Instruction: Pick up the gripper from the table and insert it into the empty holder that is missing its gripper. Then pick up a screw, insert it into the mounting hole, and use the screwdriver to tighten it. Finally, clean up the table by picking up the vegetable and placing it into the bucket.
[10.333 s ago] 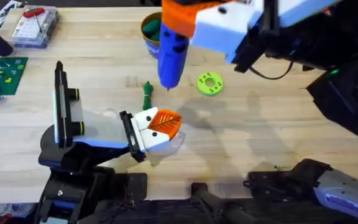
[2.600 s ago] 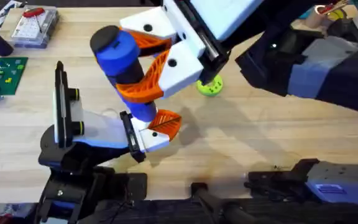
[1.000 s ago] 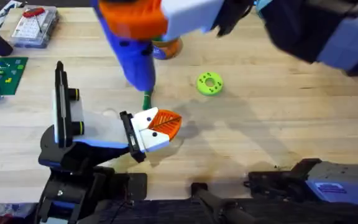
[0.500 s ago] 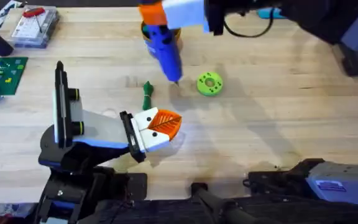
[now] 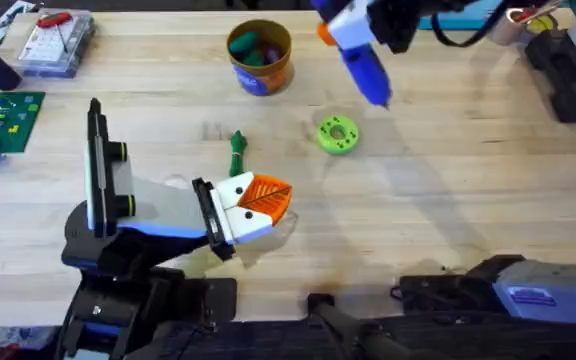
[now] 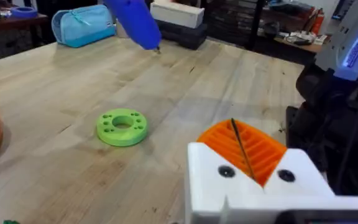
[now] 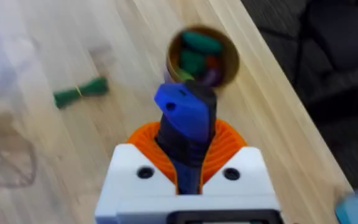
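On the pale wooden tabletop (image 5: pixel 448 180), the vegetable (image 5: pixel 236 152) lies loose near the bucket (image 5: pixel 259 57). The right end effector (image 7: pixel 188 171) clamps the screwdriver (image 5: pixel 364 66) above the far side. The left end effector (image 5: pixel 258 205) rests pressed together, holding nothing.

Bare table around vegetable (image 5: pixel 237 153) — left gripper (image 5: pixel 268 200) near; lime-green ring (image 5: pixel 337 134) well aside.

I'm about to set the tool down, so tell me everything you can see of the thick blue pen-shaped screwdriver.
The thick blue pen-shaped screwdriver looks like smooth plastic, cylindrical, narrowing to a thin bit. The right gripper is shut on its upper body between orange ribbed pads. It hangs tilted above the far table, off the wood, tip pointing down to the right of the lime-green ring with holes without touching it. Its blue cap end shows in the right wrist view.
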Tool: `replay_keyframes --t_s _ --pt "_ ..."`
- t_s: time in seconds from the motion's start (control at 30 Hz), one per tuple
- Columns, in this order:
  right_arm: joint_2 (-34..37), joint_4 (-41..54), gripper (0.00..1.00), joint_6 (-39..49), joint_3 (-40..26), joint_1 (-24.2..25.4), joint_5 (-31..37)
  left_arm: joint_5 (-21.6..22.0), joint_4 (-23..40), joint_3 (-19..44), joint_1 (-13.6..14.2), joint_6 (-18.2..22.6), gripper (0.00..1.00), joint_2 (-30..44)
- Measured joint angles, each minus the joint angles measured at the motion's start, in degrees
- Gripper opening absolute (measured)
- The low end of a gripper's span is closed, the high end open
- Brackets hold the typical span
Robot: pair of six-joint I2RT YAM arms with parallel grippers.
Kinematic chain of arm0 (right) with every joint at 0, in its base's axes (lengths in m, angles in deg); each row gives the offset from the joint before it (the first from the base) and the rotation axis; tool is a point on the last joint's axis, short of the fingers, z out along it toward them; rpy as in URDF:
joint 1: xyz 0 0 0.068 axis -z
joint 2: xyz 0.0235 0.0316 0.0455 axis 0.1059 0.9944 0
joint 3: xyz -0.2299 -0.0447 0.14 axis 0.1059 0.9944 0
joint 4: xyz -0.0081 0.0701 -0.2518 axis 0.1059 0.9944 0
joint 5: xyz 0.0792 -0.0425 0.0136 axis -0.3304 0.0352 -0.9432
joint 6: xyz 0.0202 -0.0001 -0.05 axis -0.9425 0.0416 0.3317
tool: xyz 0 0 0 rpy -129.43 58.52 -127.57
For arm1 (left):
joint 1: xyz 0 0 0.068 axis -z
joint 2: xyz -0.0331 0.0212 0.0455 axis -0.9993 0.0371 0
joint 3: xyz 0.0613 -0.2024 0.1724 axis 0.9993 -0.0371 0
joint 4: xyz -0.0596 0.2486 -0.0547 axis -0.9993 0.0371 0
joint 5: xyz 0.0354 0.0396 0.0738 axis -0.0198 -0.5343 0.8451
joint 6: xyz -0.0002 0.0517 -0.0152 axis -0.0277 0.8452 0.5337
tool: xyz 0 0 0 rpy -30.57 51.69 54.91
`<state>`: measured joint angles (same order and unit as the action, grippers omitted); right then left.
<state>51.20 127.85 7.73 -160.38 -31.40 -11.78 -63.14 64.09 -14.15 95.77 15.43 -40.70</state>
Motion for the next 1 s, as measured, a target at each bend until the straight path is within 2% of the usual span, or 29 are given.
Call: replay_keyframes --t_s 0.17,0.33,0.43,0.57,0.8,1.0 --pt "0.0 7.4 0.127 1.6 0.0 -0.1 6.3 0.0 0.0 0.0 0.0 0.0 0.011 0.0" --pt "0.0 8.9 0.127 3.9 0.0 0.0 11.4 1.4 -0.2 0.0 0.0 0.0 0.011 0.0" --pt "0.1 8.8 0.022 6.6 0.0 0.8 14.9 2.3 -0.3 0.0 0.0 0.0 0.005 0.0" --pt "1.6 8.7 0.022 12.1 -0.1 3.6 19.1 3.1 -0.4 0.0 0.0 0.0 0.004 0.0" --pt "9.9 8.6 0.022 27.1 -0.2 10.9 22.3 3.9 -0.5 0.0 0.0 0.0 0.004 0.0" --pt "20.1 8.3 0.021 34.6 -0.2 16.6 23.4 4.1 -0.6 0.0 0.0 0.0 0.004 0.0"
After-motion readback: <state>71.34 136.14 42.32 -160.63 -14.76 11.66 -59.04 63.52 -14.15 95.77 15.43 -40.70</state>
